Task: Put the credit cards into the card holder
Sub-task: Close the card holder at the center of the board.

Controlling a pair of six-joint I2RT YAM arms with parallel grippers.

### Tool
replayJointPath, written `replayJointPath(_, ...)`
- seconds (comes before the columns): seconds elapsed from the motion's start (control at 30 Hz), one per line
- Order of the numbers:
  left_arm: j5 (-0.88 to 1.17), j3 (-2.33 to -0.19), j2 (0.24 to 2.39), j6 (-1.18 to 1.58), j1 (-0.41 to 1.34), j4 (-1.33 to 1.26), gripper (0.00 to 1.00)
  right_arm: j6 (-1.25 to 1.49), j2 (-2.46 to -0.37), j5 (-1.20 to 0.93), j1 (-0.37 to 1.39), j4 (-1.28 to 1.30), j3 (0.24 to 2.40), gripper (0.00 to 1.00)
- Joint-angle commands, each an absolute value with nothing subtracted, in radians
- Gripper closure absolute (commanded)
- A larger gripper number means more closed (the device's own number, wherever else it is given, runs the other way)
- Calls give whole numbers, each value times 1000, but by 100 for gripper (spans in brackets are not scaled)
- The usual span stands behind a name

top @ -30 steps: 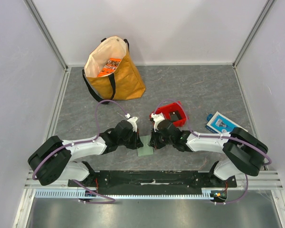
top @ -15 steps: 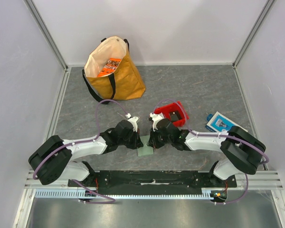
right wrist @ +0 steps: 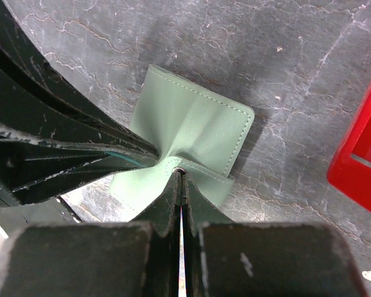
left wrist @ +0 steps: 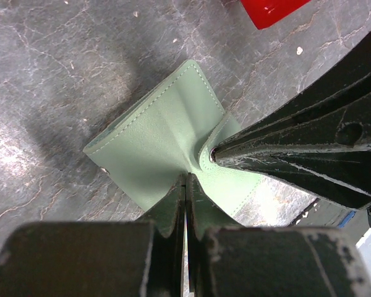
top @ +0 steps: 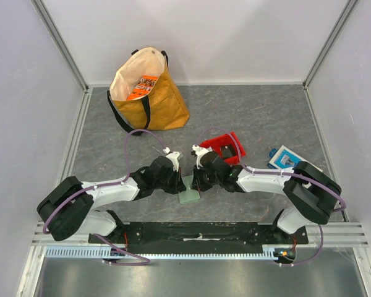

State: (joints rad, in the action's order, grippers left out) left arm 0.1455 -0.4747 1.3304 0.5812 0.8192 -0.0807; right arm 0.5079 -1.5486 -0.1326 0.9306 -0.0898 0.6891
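Note:
The pale-green card holder (top: 188, 197) lies on the grey table between my two grippers. It is folded shut, and the middle of it is puckered upward. My left gripper (top: 181, 180) is shut and pinches its cover; the left wrist view shows the card holder (left wrist: 149, 137) under the left gripper (left wrist: 186, 178). My right gripper (top: 196, 181) is shut on the snap flap, seen in the right wrist view (right wrist: 181, 174) with the card holder (right wrist: 195, 122) below it. No credit cards show in any view.
A red plastic bin (top: 226, 146) stands just behind the right gripper, and its corner shows in the right wrist view (right wrist: 363, 162). A blue-and-white printed box (top: 287, 160) lies at the right. A yellow tote bag (top: 149, 99) stands at the back left.
My right arm has shifted slightly to the left and towards the card holder. The left arm has stayed in place, and both grippers stay shut on the card holder.

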Motion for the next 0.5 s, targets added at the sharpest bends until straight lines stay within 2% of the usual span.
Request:
replayJointPath(0.0,107,-462,1365,529,824,-29,98,541,-1623,-101,931,-28,748,100)
replayJointPath(0.2,97,-453,1350,528,824,-26,98,571,-1681,-72,913,138,807,100)
replayJointPath(0.47,100,-449,1356,528,824,-35,98,578,-1749,-123,861,230,827,99)
